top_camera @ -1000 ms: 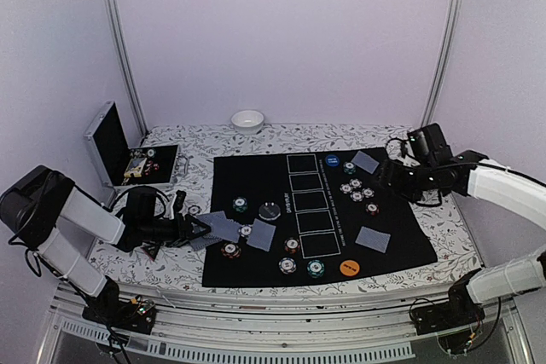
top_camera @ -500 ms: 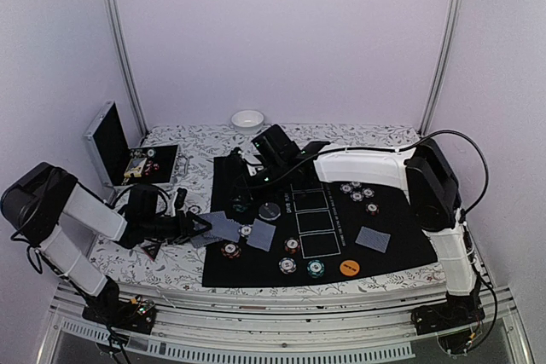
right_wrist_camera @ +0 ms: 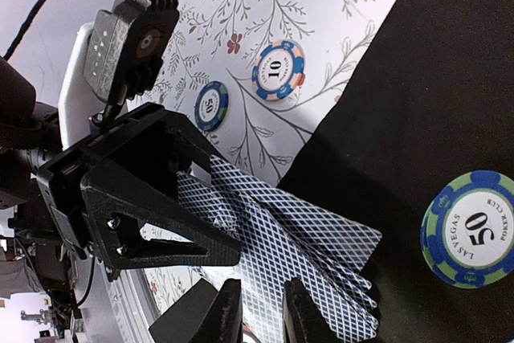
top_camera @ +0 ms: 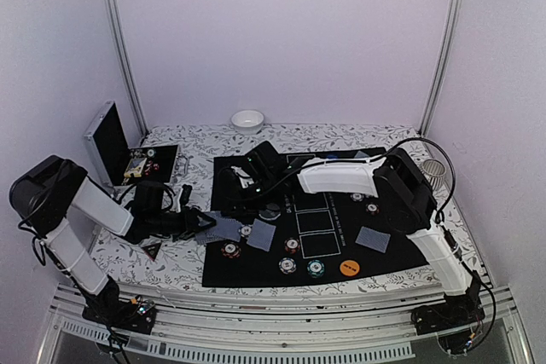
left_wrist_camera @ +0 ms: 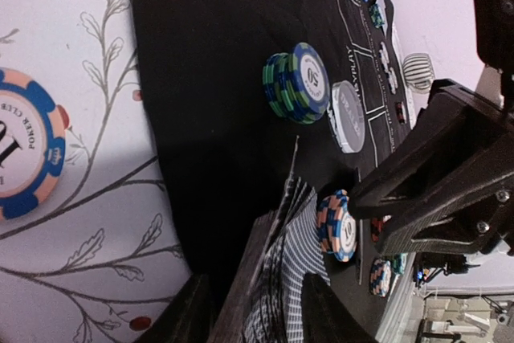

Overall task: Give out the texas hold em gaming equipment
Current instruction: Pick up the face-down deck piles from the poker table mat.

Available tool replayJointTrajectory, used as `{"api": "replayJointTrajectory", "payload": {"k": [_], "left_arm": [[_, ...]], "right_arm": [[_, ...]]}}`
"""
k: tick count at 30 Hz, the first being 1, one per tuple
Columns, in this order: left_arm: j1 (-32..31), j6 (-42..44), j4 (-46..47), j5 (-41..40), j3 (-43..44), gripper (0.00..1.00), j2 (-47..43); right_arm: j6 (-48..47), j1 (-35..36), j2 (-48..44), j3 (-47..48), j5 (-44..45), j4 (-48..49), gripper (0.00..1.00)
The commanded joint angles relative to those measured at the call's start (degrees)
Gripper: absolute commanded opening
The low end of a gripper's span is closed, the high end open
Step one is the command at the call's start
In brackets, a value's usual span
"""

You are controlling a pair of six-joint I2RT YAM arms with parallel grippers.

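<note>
Seemingly a card hand-off: the left gripper (left_wrist_camera: 257, 295) pinches the fan of grey-blue-backed playing cards (right_wrist_camera: 281, 230) at the edge of the black felt mat (right_wrist_camera: 418, 78) — the right gripper (right_wrist_camera: 261, 307), jaws narrowly parted, likely must close on one card.

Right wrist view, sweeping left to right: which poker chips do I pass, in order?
blue 50 chip on the floral cloth → peach-and-blue 10 chip → green-and-blue 50 chip on the black mat. The fanned playing cards span the first two, so they are left out.
</note>
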Motion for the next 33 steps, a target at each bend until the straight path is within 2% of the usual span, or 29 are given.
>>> {"api": "replayJointTrajectory", "payload": {"k": [1,4,8,13,18,19,25,28,29,33], "left_arm": [[-1.1,-0.3,-0.6,-0.5,0.5,0.39,1.7],[-1.4,-0.1,-0.7,-0.1,1.1,0.29,2.4],[-1.5,0.2,-0.6,1.1,1.5,0.00,3.1],[-1.4,-0.5,-0.6,0.7,-0.7,0.00,0.1],[-1.1,1.5,-2.3,-1.7,-3.5,0.00,-9.3],[-0.8,2.0,-3.0,-2.6,-4.0,0.00,-11.9],[-0.5,5.7,-4.4,-5.5,-6.6,0.00,-30.2],[-0.5,6.9,-3.1,-5.8,-8.8,0.00,-39.2],[-0.6,7.0,-2.4,-5.7,-9.7,0.00,-42.0],[-1.0,6.4,0.9,-4.0,-11.9,0.00,-50.9]], "right_arm": [[2.8,-0.1,2.9,1.8,-3.2,3.3,0.20],[3.6,0.0,3.2,1.8,-4.0,4.2,0.20],[3.4,-0.1,2.2,1.8,-4.1,4.8,0.20],[2.3,-0.1,-0.8,1.1,-4.3,4.8,0.22],[-2.6,0.0,-7.7,-0.5,-3.8,5.0,0.30],[-3.6,-0.1,-9.2,-1.2,-3.7,5.2,0.34],[-9.8,-0.1,-17.9,-9.0,-0.8,7.8,0.71],[-11.6,-0.1,-21.0,-11.9,-0.5,8.9,0.96],[-11.9,-0.2,-21.9,-13.0,-0.7,9.6,1.00],[-12.6,-0.1,-25.1,-17.6,-2.8,15.5,0.99]]}}
